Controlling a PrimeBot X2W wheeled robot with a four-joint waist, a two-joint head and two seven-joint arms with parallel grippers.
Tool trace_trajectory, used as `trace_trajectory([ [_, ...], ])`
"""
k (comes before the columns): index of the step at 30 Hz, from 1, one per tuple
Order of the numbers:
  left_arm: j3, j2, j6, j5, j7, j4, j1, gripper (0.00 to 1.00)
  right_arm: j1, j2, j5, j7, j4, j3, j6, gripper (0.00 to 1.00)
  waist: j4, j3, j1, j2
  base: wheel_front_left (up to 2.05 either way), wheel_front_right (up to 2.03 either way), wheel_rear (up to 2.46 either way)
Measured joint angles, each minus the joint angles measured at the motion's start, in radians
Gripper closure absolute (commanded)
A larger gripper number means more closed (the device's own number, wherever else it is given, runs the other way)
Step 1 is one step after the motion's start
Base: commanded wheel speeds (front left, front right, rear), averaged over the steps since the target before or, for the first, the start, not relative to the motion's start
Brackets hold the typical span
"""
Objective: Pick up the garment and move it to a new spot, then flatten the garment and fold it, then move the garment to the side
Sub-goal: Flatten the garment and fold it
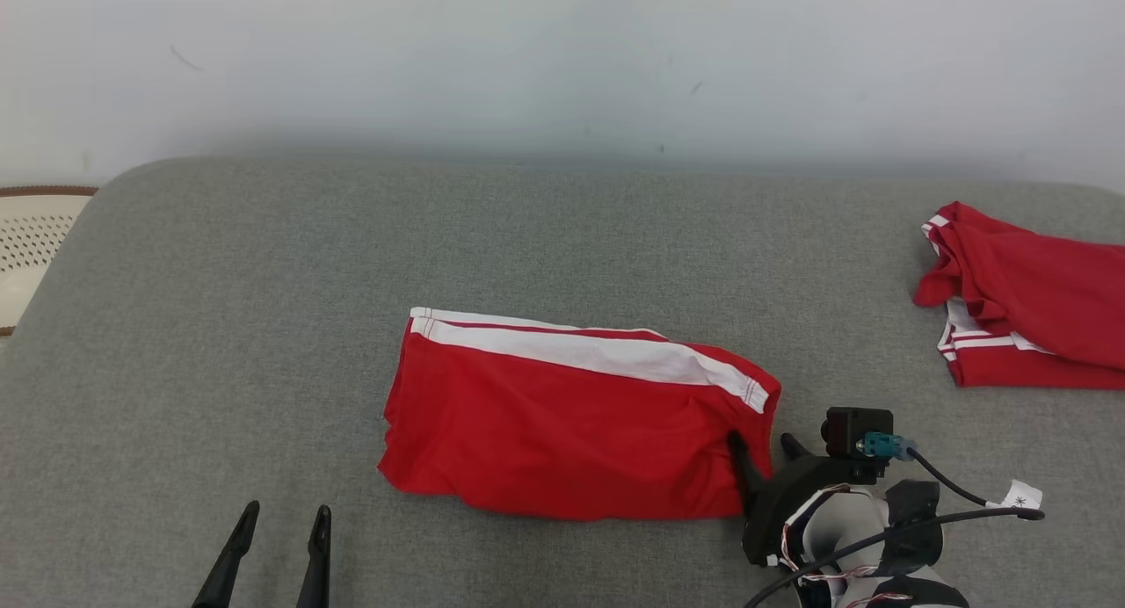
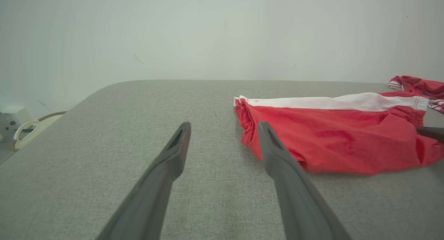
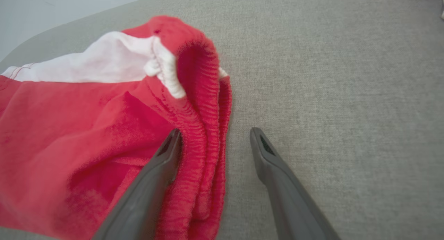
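- Right tool (image 1: 760, 438) stands with its jaws wide, holding nothing. It straddles the waistband (image 3: 204, 94) at the right end of the red shorts (image 1: 562, 423): one finger lies on the cloth, the other is on the grey table (image 1: 264, 327) just beside that edge.
- Left tool (image 1: 288, 508) is also wide and empty, near the shorts' lower left corner but apart from them.
- The shorts lie folded mid-table, white stripe (image 1: 598, 349) along their far edge.
- Likely risk: closing here may catch only the top layers of the waistband, so the fold would open when the shorts are lifted.
- The outer finger could also pinch the table's cover along with the cloth.
- A pull from the right end alone would probably bunch the left end.
- Carried far to the right, the shorts could land on the second red garment (image 1: 1037, 300).
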Motion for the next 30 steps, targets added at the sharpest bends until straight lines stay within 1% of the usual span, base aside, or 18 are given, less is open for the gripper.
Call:
trace_trajectory([
  [5, 0.001, -0.006, -0.006, 0.002, 0.000, 0.006, -0.009, 0.00, 0.000, 0.000, 0.111, 0.013, -0.014, 0.082, 0.000, 0.00, 0.006, 0.009, 0.0000, 0.0000, 0.00, 0.00, 0.00],
  [6, 0.002, -0.007, -0.007, 0.002, 0.000, 0.007, -0.011, 0.00, 0.000, 0.000, 0.126, 0.013, -0.014, 0.095, 0.000, 0.29, 0.007, 0.010, 0.0000, 0.0000, 0.00, 0.00, 0.00],
  [8, 0.003, -0.009, -0.010, 0.002, 0.000, 0.011, -0.013, 0.00, -0.001, 0.000, 0.146, 0.003, -0.008, 0.113, 0.000, 1.00, 0.011, 0.012, 0.0000, 0.0000, 0.00, 0.00, 0.00],
  [14, 0.020, -0.012, -0.015, 0.002, 0.000, 0.021, -0.013, 0.00, -0.009, 0.001, 0.196, -0.030, 0.022, 0.139, 0.000, 1.00, 0.010, 0.007, 0.0000, 0.0000, 0.00, 0.00, 0.00],
  [17, 0.028, -0.014, -0.014, 0.003, 0.000, 0.022, -0.007, 0.00, -0.006, -0.016, 0.233, -0.034, 0.012, 0.153, 0.000, 1.00, 0.004, -0.003, 0.0000, 0.0000, 0.00, 0.00, 0.00],
  [19, 0.029, -0.016, -0.014, 0.004, 0.000, 0.021, -0.002, 0.00, 0.002, -0.043, 0.269, -0.023, -0.011, 0.169, 0.000, 1.00, -0.002, -0.010, 0.0000, 0.0000, 0.00, 0.00, 0.00],
  [20, 0.028, -0.020, -0.015, 0.006, 0.000, 0.020, 0.000, 0.00, 0.013, -0.089, 0.293, -0.005, -0.032, 0.185, 0.000, 1.00, -0.008, -0.016, 0.0000, 0.0000, 0.00, 0.00, 0.00],
  [21, 0.028, -0.021, -0.015, 0.006, 0.000, 0.019, 0.002, 0.00, 0.020, -0.112, 0.313, 0.009, -0.046, 0.194, 0.000, 1.00, -0.011, -0.019, 0.0000, 0.0000, 0.00, 0.00, 0.00],
  [22, 0.028, -0.021, -0.015, 0.006, 0.000, 0.019, 0.002, 0.00, 0.020, -0.112, 0.313, 0.009, -0.046, 0.194, 0.000, 1.00, -0.011, -0.019, 0.0000, 0.0000, 0.00, 0.00, 0.00],
  [25, 0.030, -0.026, -0.016, 0.007, 0.000, 0.019, 0.014, 0.00, 0.039, -0.159, 0.366, 0.057, -0.105, 0.229, 0.000, 1.00, -0.023, -0.028, 0.0000, 0.0000, 0.00, 0.00, 0.00],
  [30, 0.033, -0.030, -0.019, 0.007, 0.000, 0.021, 0.023, 0.00, 0.078, -0.220, 0.483, 0.149, -0.240, 0.285, 0.000, 1.00, -0.041, -0.048, 0.0000, 0.0000, 0.00, 0.00, 0.00],
])
